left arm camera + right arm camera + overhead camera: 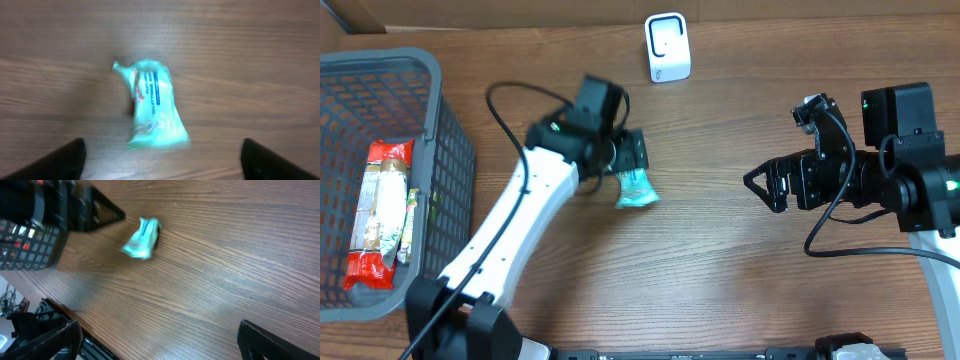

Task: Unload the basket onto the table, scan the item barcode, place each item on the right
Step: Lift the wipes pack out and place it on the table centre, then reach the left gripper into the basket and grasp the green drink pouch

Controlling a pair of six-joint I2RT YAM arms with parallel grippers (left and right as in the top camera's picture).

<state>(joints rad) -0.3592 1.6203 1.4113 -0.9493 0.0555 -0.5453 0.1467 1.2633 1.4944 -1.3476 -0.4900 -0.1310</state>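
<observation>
**Left gripper spread wide over the teal tissue pack, pinching nothing.**
The pack is falling free to the table, well below the fingertips. Seen from overhead, its long axis runs roughly 11 to 5 o'clock, with the twisted end toward 11. No barcode shows on the upper face. It is possibly underneath, so the white scanner at 12 o'clock may read nothing. The soft wrapper could also slide or crumple in a grasp. The right gripper, open and empty, sits well apart at 3 o'clock.

Overhead looks straight down on the whole desk. Left wrist looks down close on the teal packet; right wrist sees it obliquely, farther off.
</observation>
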